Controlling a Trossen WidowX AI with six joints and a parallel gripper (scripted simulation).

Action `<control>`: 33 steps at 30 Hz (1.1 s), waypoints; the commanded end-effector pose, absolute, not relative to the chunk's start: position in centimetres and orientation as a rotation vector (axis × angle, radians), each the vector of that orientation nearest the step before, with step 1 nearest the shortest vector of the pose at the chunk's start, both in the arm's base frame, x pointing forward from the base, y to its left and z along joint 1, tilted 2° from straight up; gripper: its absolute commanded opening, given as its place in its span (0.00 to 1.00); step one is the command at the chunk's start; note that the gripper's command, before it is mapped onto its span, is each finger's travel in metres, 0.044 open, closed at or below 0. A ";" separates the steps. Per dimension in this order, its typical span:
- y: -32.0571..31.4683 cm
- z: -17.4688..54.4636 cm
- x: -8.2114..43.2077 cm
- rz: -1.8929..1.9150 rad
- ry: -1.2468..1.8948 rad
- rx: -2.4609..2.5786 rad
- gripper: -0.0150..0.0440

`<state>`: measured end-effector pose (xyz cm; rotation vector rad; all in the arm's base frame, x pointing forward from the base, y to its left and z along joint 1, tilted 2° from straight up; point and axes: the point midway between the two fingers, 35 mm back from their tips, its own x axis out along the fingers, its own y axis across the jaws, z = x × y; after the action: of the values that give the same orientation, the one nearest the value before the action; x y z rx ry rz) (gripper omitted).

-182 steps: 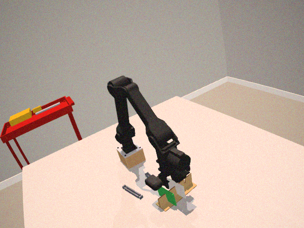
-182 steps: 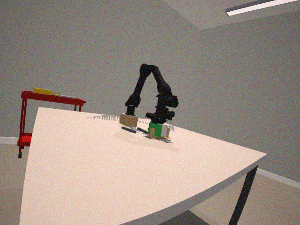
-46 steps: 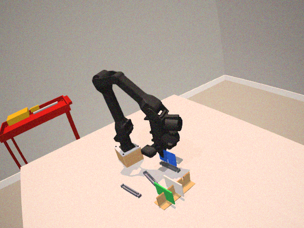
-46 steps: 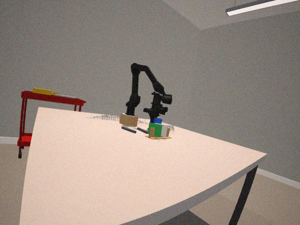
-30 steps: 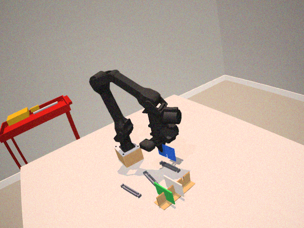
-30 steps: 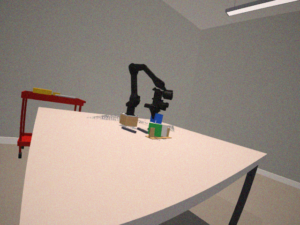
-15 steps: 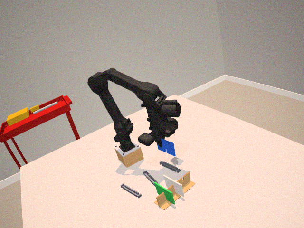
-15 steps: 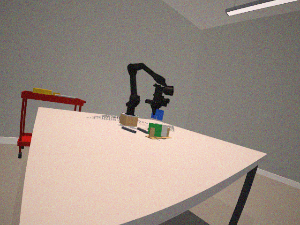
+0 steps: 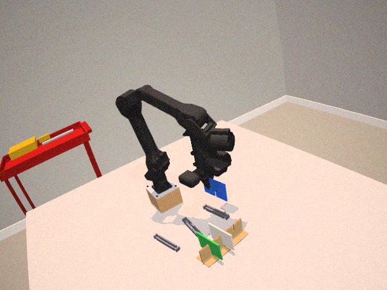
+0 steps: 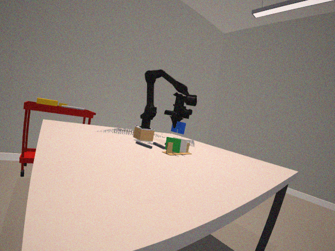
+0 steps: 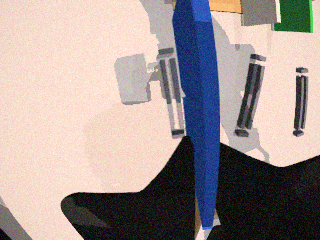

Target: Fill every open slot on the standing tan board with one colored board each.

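Blue board [image 9: 216, 189] [image 10: 178, 127] [image 11: 202, 80], notch downward, pinched in the gripper [image 9: 207, 183] [image 10: 174, 125] [image 11: 194, 142].
Held above the table [image 9: 281, 225] [image 10: 135, 189] [image 11: 60, 125]; tan board [image 9: 205, 254] [image 10: 169, 148] [image 11: 226, 5] bearing green [image 9: 210, 246] [image 10: 172, 144] [image 11: 295, 15] and white [image 9: 221, 234] [image 10: 184, 146] [image 11: 259, 12] boards crosswise.

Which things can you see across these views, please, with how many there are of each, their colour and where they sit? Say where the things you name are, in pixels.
tan board [image 9: 244, 234] [image 10: 169, 148]: one, tan, standing on the table
green board [image 9: 210, 245] [image 10: 172, 144]: one, green, across the tan board
white board [image 9: 221, 235]: one, white, beside the green one
blue board [image 9: 219, 189] [image 10: 180, 127] [image 11: 202, 90]: one, blue, in the claw
holders: three, dark grey, on the table
table [image 9: 297, 218] [image 10: 135, 189]: one, pale pink
cart [image 9: 62, 145] [image 10: 59, 110]: one, red, beyond the table
block: one, tan, under the arm
arm [image 9: 162, 101] [image 10: 149, 93]: one, black, on the block
claw [image 9: 207, 184] [image 10: 174, 125]: one, black, above the holders
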<state>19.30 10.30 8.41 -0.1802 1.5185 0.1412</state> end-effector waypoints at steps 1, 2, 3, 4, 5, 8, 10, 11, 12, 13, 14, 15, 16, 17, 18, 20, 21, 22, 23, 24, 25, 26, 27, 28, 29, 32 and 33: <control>10.4 8.7 20.3 0.145 1.511 -0.175 0.25; 10.4 8.8 20.5 0.143 1.511 -0.174 0.25; 10.4 8.8 20.7 0.142 1.511 -0.173 0.25; 10.4 8.8 21.0 0.141 1.511 -0.172 0.25; 10.4 8.9 21.2 0.139 1.511 -0.170 0.25; 10.3 9.0 21.9 0.136 1.511 -0.167 0.25; 10.2 9.0 22.4 0.133 1.511 -0.164 0.25; 10.2 9.1 22.6 0.132 1.511 -0.163 0.25; 10.2 9.1 22.9 0.130 1.510 -0.162 0.25; 10.1 9.1 23.1 0.129 1.510 -0.161 0.25; 10.1 9.1 23.3 0.128 1.510 -0.160 0.25; 10.0 9.1 23.6 0.126 1.510 -0.159 0.25; 10.0 9.2 23.8 0.125 1.510 -0.157 0.25; 10.0 9.2 24.0 0.124 1.510 -0.156 0.25; 9.9 9.2 24.3 0.123 1.510 -0.155 0.25; 9.8 9.2 24.8 0.120 1.510 -0.153 0.25; 9.8 9.2 25.0 0.119 1.510 -0.152 0.25; 9.7 9.3 25.3 0.117 1.510 -0.150 0.25; 9.6 9.3 25.5 0.116 1.509 -0.149 0.25; 9.6 9.3 25.7 0.115 1.509 -0.148 0.25; 9.5 9.3 26.0 0.113 1.509 -0.147 0.25; 9.5 9.3 26.2 0.112 1.509 -0.146 0.25; 9.4 9.3 26.5 0.111 1.509 -0.145 0.25; 9.3 9.3 26.7 0.109 1.509 -0.143 0.25; 9.2 9.3 26.9 0.108 1.509 -0.142 0.25; 9.0 9.3 27.7 0.104 1.508 -0.139 0.25; 8.9 9.3 27.9 0.103 1.508 -0.138 0.25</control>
<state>27.14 8.98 9.14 -0.1419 1.5155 0.0981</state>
